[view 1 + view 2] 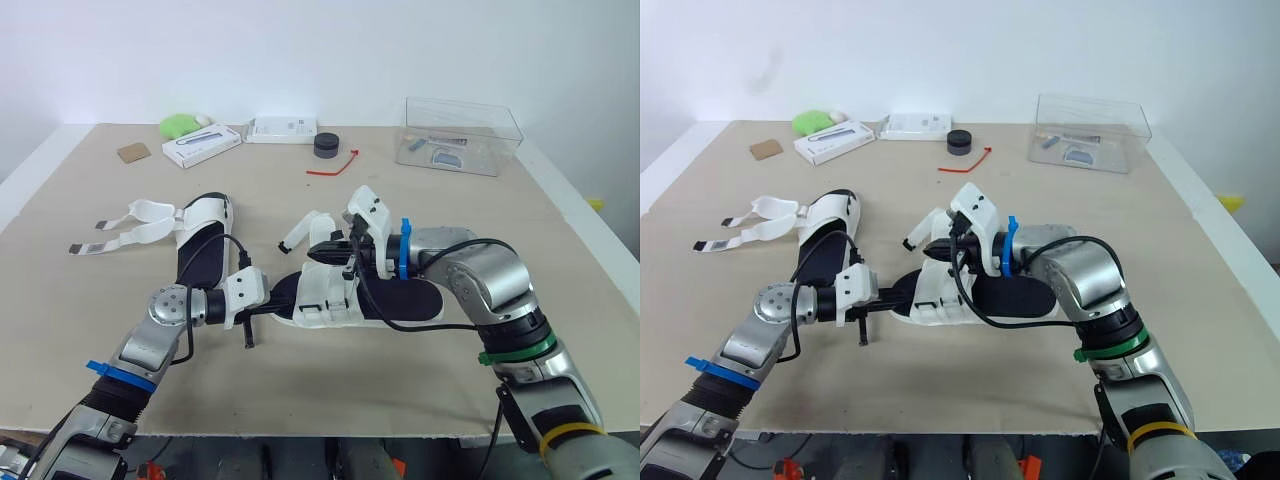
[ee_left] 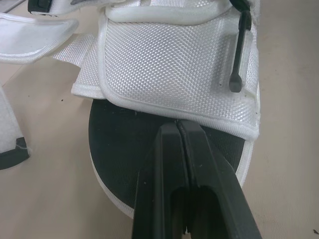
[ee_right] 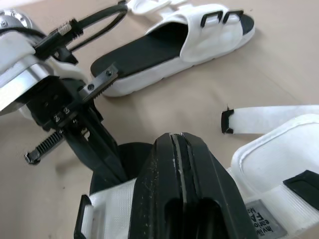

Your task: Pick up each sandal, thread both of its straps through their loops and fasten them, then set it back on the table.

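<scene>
Frame centre: white mesh sandal with black footbed [image 1: 325, 300] flat on tan bench [image 1: 450, 390], long axis left–right. Left gripper [image 2: 178, 127] closed, resting on left end; right gripper [image 3: 178, 142] closed above loose white straps [image 1: 305, 228], nearer arm.

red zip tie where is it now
In the left eye view the red zip tie lies at the far middle of the table, in front of the black puck, left of the clear box.

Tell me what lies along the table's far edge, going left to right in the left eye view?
Brown card → long white box → flat white packet → black round puck → clear plastic box.
</scene>
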